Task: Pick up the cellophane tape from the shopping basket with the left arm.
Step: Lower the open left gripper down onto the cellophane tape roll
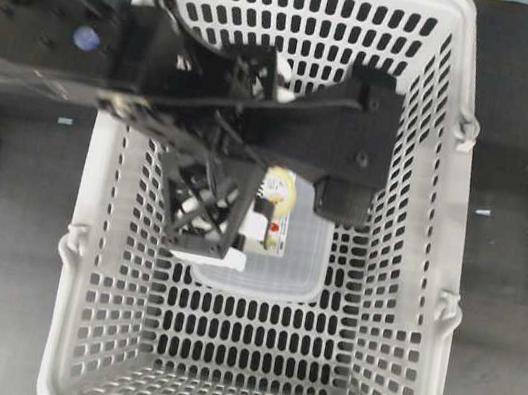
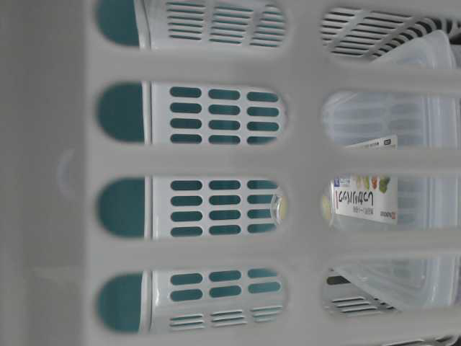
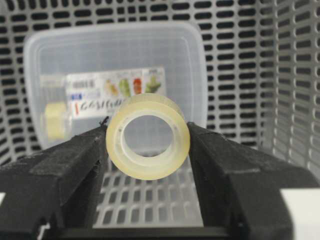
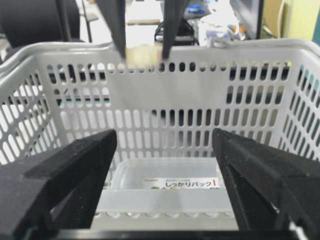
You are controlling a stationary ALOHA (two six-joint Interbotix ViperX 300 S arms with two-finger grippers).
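The cellophane tape [image 3: 148,136], a pale-yellow translucent ring, is clamped between the two black fingers of my left gripper [image 3: 148,145], well above the floor of the light-grey shopping basket [image 3: 290,75]. In the right wrist view the left gripper [image 4: 143,56] hangs fingers-down and holds the tape [image 4: 142,55] at the height of the basket's far rim [image 4: 200,50]. In the overhead view the left arm [image 1: 336,129] reaches in from the left and a yellowish ring [image 1: 280,192] shows beside it. My right gripper [image 4: 165,145] is open and empty, facing the basket from outside.
A clear plastic food box [image 3: 115,50] with a white printed label lies on the basket floor below the tape. It also shows in the overhead view [image 1: 284,262], the right wrist view [image 4: 170,172] and the table-level view [image 2: 403,144]. Slotted basket walls [image 1: 432,286] rise on all sides.
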